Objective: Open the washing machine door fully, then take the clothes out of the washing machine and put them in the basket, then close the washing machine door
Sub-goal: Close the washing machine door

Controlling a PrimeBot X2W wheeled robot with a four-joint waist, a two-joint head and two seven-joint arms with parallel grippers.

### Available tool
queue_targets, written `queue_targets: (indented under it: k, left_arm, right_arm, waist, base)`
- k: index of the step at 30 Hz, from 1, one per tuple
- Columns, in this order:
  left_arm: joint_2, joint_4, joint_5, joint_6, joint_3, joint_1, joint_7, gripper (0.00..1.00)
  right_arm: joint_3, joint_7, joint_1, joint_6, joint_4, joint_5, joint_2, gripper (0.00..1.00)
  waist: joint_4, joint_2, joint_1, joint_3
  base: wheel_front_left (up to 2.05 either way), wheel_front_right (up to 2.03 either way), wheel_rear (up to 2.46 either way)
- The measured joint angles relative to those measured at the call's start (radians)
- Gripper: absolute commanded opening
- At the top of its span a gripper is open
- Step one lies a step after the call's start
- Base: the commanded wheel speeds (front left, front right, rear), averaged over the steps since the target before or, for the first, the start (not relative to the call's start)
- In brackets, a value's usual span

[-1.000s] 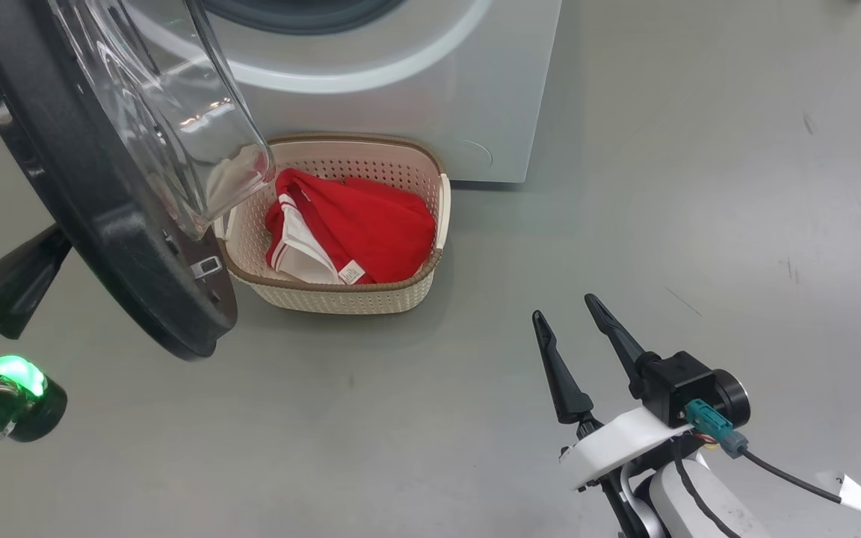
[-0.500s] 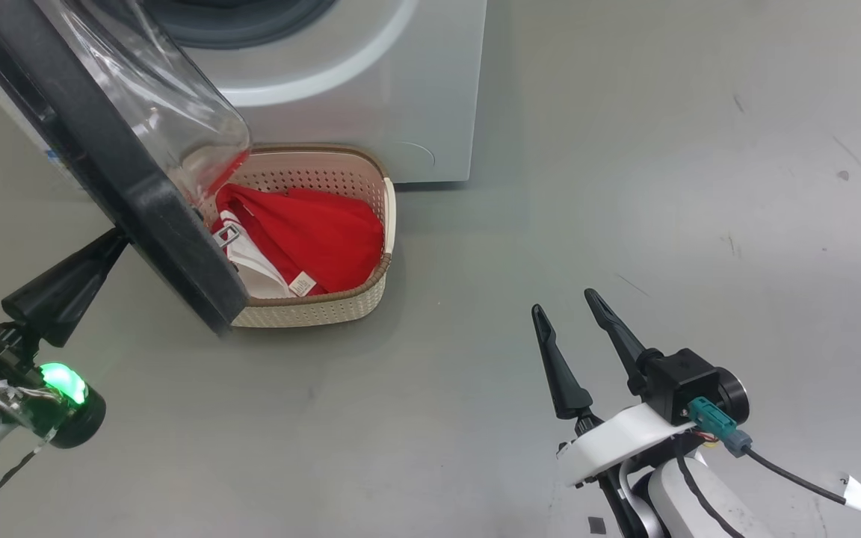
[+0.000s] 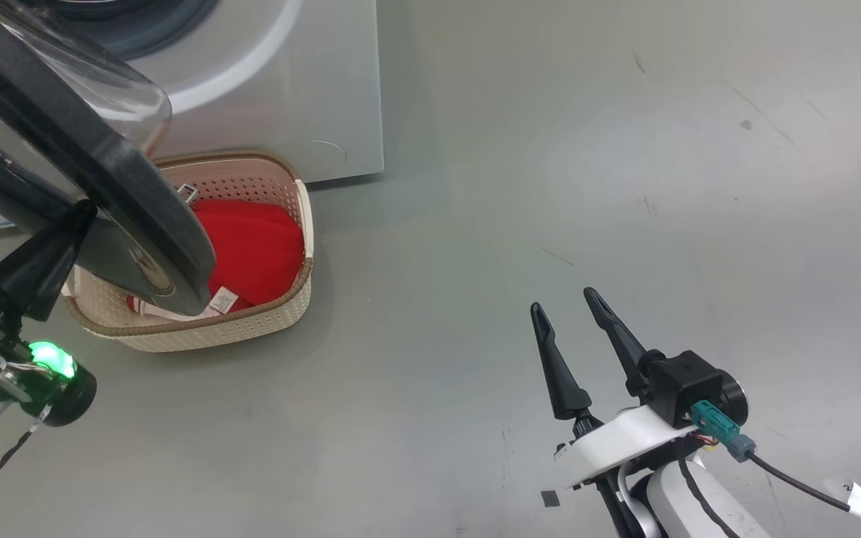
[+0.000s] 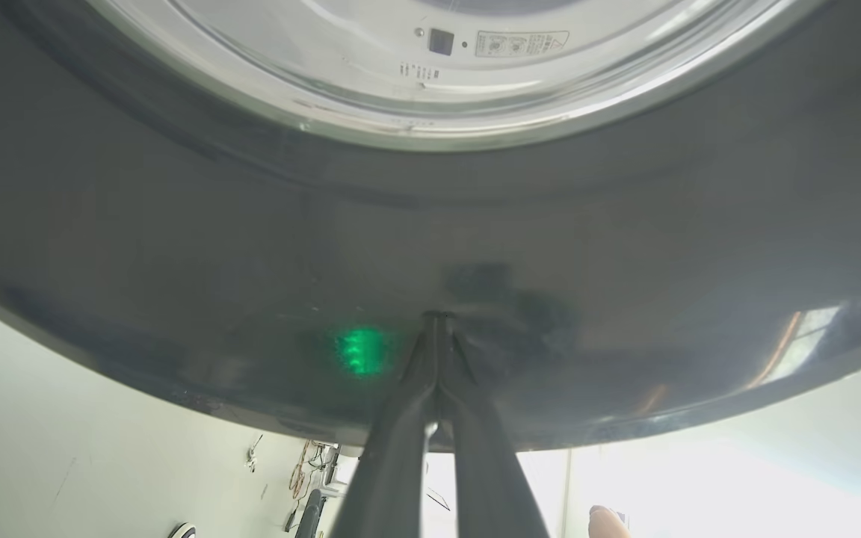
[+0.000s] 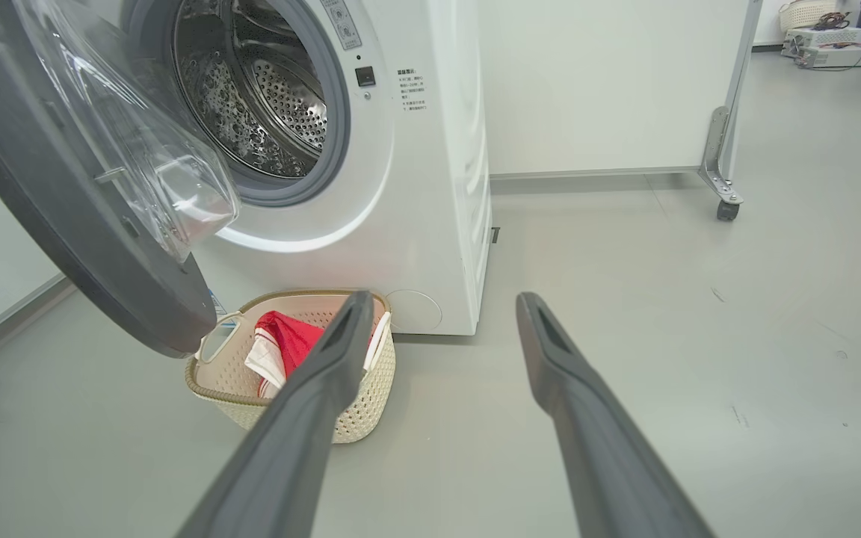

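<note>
Grey floor (image 3: 550,149), washing machine (image 3: 311,90) upper left: my left gripper (image 4: 436,329), clenched empty, touched tips-first the outer face of the washing machine door (image 3: 139,209), drum (image 5: 266,97) beyond it, clothes (image 3: 258,239) in the basket (image 3: 251,329) below, right gripper (image 3: 565,302) splayed, farther off.

The place looks like a robotics lab or test hall rather than a home. The washing machine (image 5: 438,224) stands on a bare grey floor (image 5: 662,314). Behind it, in the upper middle of the right wrist view, a white partition (image 5: 610,82) rides on a caster (image 5: 726,210). The upper right corner holds what may be boxed equipment (image 5: 823,36), too small to be sure.
</note>
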Motion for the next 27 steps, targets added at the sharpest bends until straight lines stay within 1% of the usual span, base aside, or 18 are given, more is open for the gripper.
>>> queue_targets:
  k: [2,4,7,14,20,27]
  left_arm:
    - [-0.014,0.005,0.000,0.000,0.012,-0.019,-0.046,0.00]
    - [-0.024,0.013,0.000,0.000,0.013,-0.027,-0.064,0.00]
    - [-0.034,0.028,0.001,0.000,0.012,-0.040,-0.095,0.00]
    - [-0.041,0.071,0.024,0.000,0.021,-0.061,-0.194,0.00]
    - [-0.064,0.109,0.052,0.000,0.052,-0.092,-0.286,0.00]
    - [-0.088,0.139,0.077,0.000,0.063,-0.145,-0.387,0.00]
  right_arm:
    - [0.000,0.000,0.014,-0.001,-0.010,0.007,0.000,1.00]
    - [-0.001,0.000,0.014,-0.002,-0.015,0.007,0.000,1.00]
    - [0.000,0.000,0.015,-0.009,-0.018,0.007,0.001,1.00]
    - [0.006,0.000,0.028,-0.009,-0.031,0.016,0.001,1.00]
    - [0.005,0.000,0.040,-0.010,-0.040,0.016,0.002,1.00]
    - [-0.004,0.000,0.059,-0.010,-0.054,0.025,0.003,1.00]
  waist:
    - [-0.047,0.0000,0.0000,0.003]
    - [-0.065,0.0000,0.0000,0.003]
    - [-0.091,0.0000,0.0000,0.002]
    - [-0.150,0.0000,0.0000,-0.001]
    - [-0.197,0.0000,0.0000,-0.003]
    - [-0.244,0.0000,0.0000,0.002]
  base:
    - [0.00,0.00,0.00]
    - [0.00,0.00,0.00]
    - [0.00,0.00,0.00]
    - [0.00,0.00,0.00]
    - [0.00,0.00,0.00]
    - [0.00,0.00,0.00]
